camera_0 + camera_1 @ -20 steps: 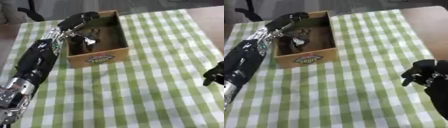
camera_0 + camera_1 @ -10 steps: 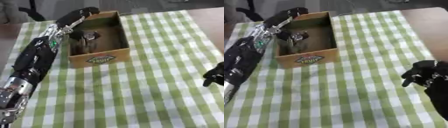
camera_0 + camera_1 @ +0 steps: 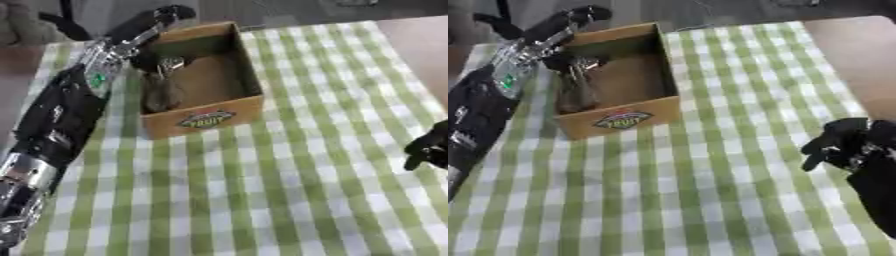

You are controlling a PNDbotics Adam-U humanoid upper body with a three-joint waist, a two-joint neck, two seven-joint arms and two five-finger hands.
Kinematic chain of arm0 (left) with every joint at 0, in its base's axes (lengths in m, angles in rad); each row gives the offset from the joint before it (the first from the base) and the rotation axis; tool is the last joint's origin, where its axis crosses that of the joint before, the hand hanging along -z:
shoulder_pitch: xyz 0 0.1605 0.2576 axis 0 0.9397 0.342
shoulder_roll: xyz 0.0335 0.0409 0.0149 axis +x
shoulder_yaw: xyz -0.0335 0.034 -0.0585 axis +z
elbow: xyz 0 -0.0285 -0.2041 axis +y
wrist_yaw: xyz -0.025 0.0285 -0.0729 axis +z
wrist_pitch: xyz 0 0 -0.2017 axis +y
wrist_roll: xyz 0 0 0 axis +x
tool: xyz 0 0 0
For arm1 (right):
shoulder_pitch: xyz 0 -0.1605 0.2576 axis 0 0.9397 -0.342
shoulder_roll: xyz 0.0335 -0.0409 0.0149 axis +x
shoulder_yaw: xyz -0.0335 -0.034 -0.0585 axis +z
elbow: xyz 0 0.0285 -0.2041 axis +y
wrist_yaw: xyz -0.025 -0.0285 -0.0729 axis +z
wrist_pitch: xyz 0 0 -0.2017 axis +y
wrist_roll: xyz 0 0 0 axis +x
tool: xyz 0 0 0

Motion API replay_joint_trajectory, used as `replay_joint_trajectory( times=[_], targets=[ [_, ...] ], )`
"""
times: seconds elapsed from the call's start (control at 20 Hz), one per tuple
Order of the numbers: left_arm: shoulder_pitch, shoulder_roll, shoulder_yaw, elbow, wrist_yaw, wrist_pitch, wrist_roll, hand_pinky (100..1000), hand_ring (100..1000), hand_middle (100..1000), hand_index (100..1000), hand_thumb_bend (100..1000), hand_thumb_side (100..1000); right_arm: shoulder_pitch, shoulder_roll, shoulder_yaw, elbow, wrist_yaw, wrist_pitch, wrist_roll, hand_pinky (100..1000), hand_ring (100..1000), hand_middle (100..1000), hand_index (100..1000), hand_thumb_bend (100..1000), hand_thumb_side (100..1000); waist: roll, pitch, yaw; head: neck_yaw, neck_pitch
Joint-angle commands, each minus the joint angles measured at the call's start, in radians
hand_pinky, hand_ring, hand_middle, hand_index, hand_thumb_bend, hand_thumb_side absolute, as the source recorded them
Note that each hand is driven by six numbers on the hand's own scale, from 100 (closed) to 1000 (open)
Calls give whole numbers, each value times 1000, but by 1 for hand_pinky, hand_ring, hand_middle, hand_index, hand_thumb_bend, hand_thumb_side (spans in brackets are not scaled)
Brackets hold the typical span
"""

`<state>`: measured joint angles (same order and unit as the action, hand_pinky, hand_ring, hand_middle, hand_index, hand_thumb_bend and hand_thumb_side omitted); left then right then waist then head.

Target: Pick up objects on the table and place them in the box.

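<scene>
Table: a green-and-white checked cloth covers it; bare brown tabletop shows at the far right corner.
Box: an open cardboard box stands on the cloth at the far left, a little askew, with a diamond-shaped label reading "FRUIT" on its near wall.
Objects in box: something dark with a shiny metal-looking part shows at the box's left side; what it is cannot be made out. The rest of the box floor shows bare brown cardboard.
Left arm: it runs from the near left corner up along the left side of the cloth, black with a silver section near the bottom and a small green mark partway up.
Left hand: the left hand is at the far left, above the box's far-left corner. It is blurred, and whether its fingers are straight or curled cannot be told.
Right hand: the right hand sits idle at the right edge, near side, over the cloth, well apart from the box. Its dark fingers hang bent and relaxed, with nothing in them.
</scene>
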<state>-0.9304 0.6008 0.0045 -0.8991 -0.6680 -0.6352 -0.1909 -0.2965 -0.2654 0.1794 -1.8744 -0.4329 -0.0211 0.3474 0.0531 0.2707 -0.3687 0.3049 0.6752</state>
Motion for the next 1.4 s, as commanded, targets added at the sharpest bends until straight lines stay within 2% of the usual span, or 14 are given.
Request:
replay_joint_trajectory(
  times=[0.05,0.3,0.4,0.45,0.7,0.85,0.95,1.0,1.2,1.4],
  targets=[
    [-12,46,7,-48,70,21,-48,884,895,913,965,324,743,-4,-14,-9,-10,-5,-3,3,505,615,536,697,100,781,-6,-25,3,-3,3],
    [-11,51,5,-76,129,39,-111,881,894,913,964,321,737,-3,-14,-9,-11,-7,-3,4,505,616,536,698,100,779,-8,-27,5,-4,4],
    [-11,52,-7,-79,117,30,-141,894,905,922,965,361,740,-3,-14,-8,-11,-6,-3,5,505,616,536,698,100,780,-8,-27,5,-3,4],
    [-12,51,-13,-77,98,17,-160,895,906,922,965,367,738,-2,-14,-8,-10,-6,-3,6,505,616,536,698,100,780,-8,-28,5,-3,4],
    [-21,43,-30,-59,-78,-84,-221,922,935,949,980,566,674,-2,-13,-7,-10,-6,-2,10,505,617,536,698,100,782,-9,-28,3,-2,4],
    [-26,37,-34,-45,-197,-144,-223,930,945,959,983,625,611,-2,-13,-7,-10,-6,-2,11,505,618,536,698,100,783,-9,-28,3,-2,5],
    [-27,33,-31,-38,-252,-167,-205,930,945,959,983,625,611,-2,-13,-7,-9,-6,-1,12,505,618,536,698,100,783,-9,-28,3,-2,6],
    [-28,33,-31,-35,-274,-175,-196,940,955,968,986,690,514,-2,-13,-7,-9,-6,-1,12,505,618,536,698,100,784,-9,-28,3,-2,6],
    [-26,38,-32,-30,-387,-214,-179,935,954,968,985,691,472,-1,-13,-7,-8,-5,0,15,505,619,537,699,100,784,-8,-30,6,-3,9],
    [-24,44,-18,-24,-424,-213,-120,926,944,960,977,666,396,0,-14,-7,-7,-5,0,17,506,620,537,699,100,786,-8,-31,10,-6,11]
  ],
)
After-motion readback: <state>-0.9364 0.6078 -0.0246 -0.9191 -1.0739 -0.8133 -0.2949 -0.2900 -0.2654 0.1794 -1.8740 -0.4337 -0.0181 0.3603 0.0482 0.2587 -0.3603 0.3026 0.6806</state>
